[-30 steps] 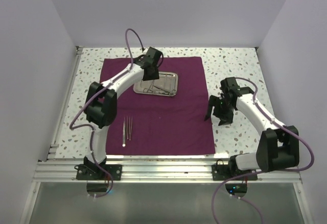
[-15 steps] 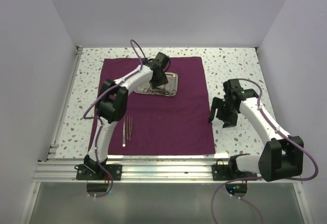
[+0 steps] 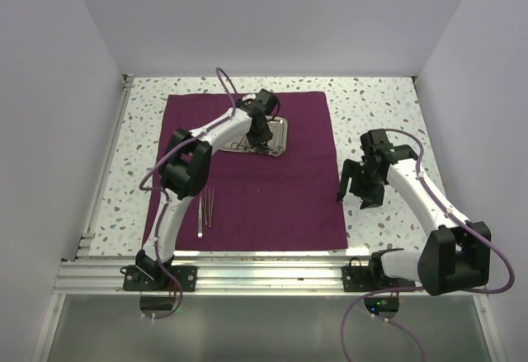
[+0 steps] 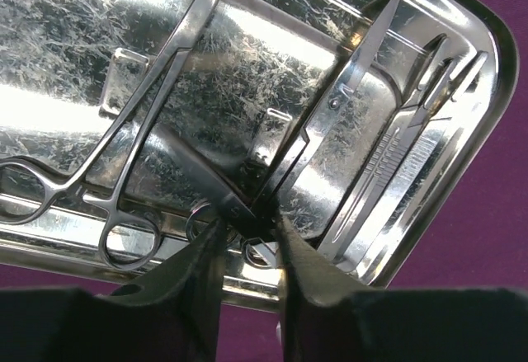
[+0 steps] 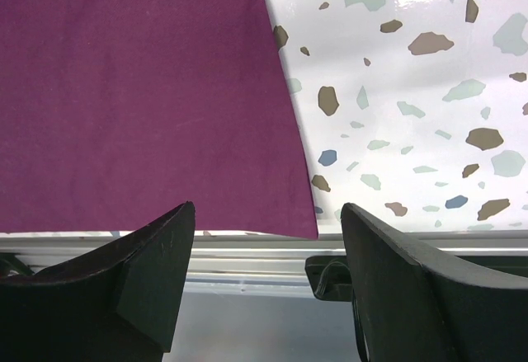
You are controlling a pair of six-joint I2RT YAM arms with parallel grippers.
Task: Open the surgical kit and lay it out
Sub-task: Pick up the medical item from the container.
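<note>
Steel tray [image 4: 74, 24] held tools [image 4: 363, 69]. My left gripper [image 4: 247, 228] sat round scissors ring [image 4: 257, 252] to lift; grip unclear. Right gripper [image 5: 266, 213] hung open.

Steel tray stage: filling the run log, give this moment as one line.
left end effector: in steel tray, fingers astride an instrument, grip unclear | right end effector: open above cloth edge

Dark purple cloth wrap [image 3: 272, 197] spread flat; shiny rect. steel tray [image 3: 281, 133] far-centre on it, ring-handled steel forceps [image 4: 136, 127] inside; slim steel tweezers [image 3: 206, 209] near-left on cloth.

Speckled terrazzo tabletop [image 3: 373, 105], plain lilac walls [image 3: 272, 16]
</note>
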